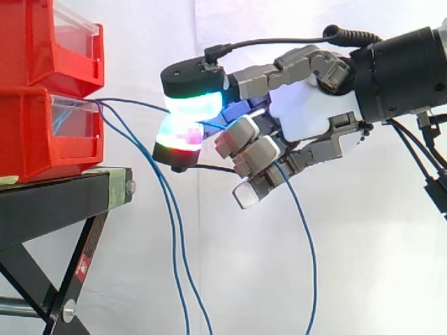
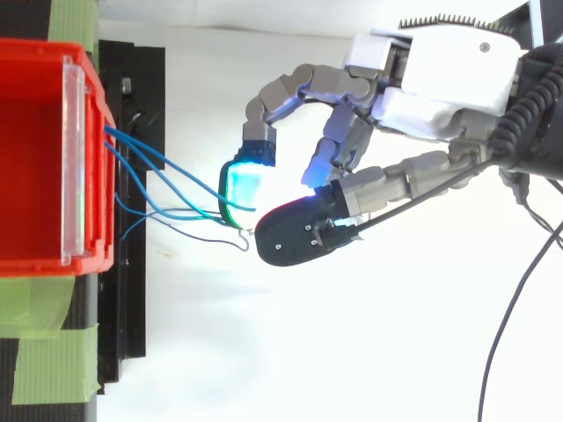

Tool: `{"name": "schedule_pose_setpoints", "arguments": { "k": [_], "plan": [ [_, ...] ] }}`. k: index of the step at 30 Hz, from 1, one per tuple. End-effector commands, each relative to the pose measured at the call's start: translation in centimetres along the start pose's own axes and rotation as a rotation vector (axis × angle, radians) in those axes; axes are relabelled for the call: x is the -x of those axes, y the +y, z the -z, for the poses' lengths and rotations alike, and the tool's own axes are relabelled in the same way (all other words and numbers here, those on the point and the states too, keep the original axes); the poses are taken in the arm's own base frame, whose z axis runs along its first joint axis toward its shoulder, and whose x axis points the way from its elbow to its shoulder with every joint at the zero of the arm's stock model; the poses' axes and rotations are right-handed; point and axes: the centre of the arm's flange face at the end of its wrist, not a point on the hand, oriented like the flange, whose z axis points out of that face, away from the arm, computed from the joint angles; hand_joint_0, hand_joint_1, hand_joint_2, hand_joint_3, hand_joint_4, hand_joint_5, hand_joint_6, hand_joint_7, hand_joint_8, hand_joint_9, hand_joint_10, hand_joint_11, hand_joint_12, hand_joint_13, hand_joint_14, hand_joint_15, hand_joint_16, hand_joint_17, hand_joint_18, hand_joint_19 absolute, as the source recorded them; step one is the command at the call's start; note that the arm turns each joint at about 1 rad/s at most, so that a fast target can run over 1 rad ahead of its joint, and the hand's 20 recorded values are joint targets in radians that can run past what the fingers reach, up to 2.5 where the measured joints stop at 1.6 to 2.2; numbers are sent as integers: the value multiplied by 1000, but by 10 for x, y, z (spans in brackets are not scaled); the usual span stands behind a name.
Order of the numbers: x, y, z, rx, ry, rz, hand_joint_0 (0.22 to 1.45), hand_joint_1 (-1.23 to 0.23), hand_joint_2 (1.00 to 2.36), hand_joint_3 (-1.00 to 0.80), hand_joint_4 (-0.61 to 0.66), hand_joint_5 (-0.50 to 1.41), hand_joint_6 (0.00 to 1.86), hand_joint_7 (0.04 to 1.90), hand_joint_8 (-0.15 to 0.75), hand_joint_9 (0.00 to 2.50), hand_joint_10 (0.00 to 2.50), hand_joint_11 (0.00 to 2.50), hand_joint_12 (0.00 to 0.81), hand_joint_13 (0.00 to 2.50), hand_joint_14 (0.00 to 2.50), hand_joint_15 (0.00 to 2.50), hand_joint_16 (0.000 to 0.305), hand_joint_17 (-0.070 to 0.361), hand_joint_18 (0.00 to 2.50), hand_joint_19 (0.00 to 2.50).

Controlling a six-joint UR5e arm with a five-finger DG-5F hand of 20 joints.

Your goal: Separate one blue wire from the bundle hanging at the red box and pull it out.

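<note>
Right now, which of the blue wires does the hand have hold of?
The wire running nearly level from the red box into the hand's pinching fingertips; the other wires sag down beside the stand.

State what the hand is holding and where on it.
A blue wire, pinched between the pads of the hand, partway along: one side runs to the red box, the rest hangs below.
</note>
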Motion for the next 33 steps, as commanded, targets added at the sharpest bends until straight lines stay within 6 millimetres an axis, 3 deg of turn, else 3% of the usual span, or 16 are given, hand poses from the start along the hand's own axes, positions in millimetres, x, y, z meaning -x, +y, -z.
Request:
{"name": "schedule_pose_setpoints", "arguments": {
  "k": [1,33],
  "plan": [
    [0,0,0,1,1,0,639,-755,1001,3,30,-161,913,1093,418,1423,10,1424,464,1428,16,1303,67,151,1014,605],
    [1,-1,0,-1,-1,0,641,-757,1001,-5,24,-161,915,1070,416,1420,9,1421,470,1431,17,1282,66,148,1007,607]
  ]
}}
